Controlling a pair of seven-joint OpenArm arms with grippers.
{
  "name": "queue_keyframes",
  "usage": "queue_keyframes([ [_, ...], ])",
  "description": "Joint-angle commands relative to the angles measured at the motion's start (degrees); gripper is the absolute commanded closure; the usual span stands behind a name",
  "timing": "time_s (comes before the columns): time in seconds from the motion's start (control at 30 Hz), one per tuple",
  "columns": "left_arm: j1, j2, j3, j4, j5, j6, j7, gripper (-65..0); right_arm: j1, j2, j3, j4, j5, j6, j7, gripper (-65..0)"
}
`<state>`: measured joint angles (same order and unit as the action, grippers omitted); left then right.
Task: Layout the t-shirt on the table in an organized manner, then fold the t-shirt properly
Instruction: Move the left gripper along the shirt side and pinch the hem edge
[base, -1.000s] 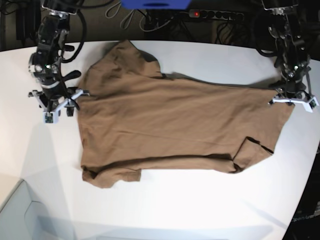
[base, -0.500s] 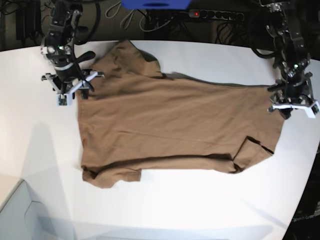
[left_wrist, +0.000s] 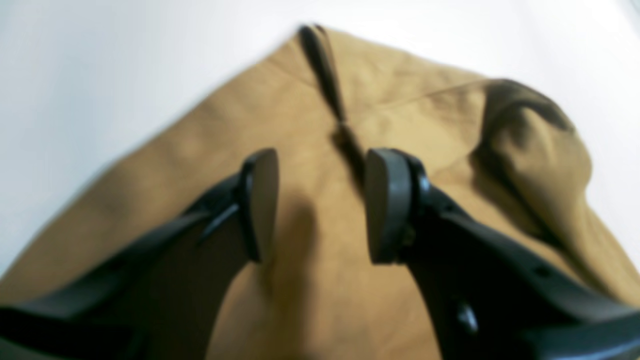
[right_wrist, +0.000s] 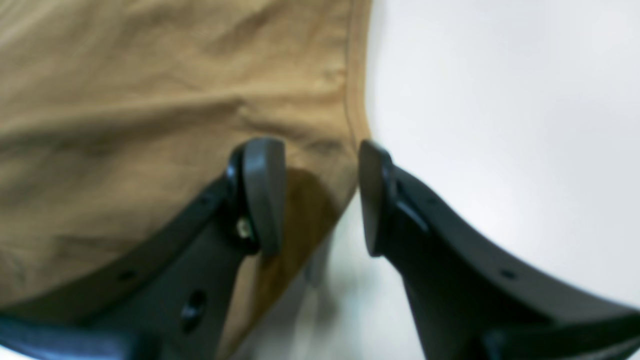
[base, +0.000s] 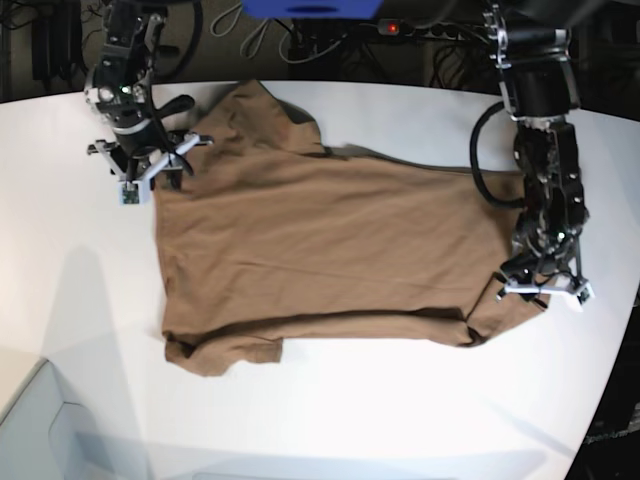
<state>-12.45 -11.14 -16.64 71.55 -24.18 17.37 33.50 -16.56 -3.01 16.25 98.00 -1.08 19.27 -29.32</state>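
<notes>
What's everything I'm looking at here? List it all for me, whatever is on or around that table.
t-shirt: one, tan-brown, spread across the middle of the table, one sleeve folded over at its near right corner.
table: one, white, fills most of the view.
power strip: one, black with a red light, behind the table.
cables: several, pale and dark, behind the table.
right gripper: one, black, open, over the shirt's left edge.
left gripper: one, black, open, above the folded sleeve.

Matt tan cloth t-shirt (base: 330, 250); smooth, slightly glossy white table (base: 330, 410)
</notes>
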Motion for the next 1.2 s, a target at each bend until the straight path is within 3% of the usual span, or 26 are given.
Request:
queue_keyframes([
  [0.0, -2.37, -0.86, 0.42, -0.3, 0.23, -0.09, -1.45, -27.9, 0.42, 0.15, 0.06, 0.95, 0.6, -0.15, 1.32, -25.0],
  [0.13, -5.97, -0.78, 3.33, -4.96, 0.23, -0.09, -2.24, -27.9, 0.42, 0.15, 0.06, 0.95, 0.6, -0.15, 1.32, -24.9],
  [0.3, -6.76, -0.78, 9.13, -9.53, 0.23, -0.09, -10.59, -27.6, 0.42, 0.15, 0.06, 0.95, 0.6, -0.15, 1.23, -24.9],
  [0.4, -6.59, -0.78, 10.71, -10.58, 0.14, -0.09, -12.53, -27.6, 0.34, 0.15, 0.06, 0.95, 0.6, -0.15, 1.23, -24.9],
  [1.17, -4.74, -0.69, 10.62, -11.02, -0.3, 0.0, -12.97, -25.1, 0.51, 0.24, 0.06, 0.95, 0.6, -0.15, 1.23, -25.0],
])
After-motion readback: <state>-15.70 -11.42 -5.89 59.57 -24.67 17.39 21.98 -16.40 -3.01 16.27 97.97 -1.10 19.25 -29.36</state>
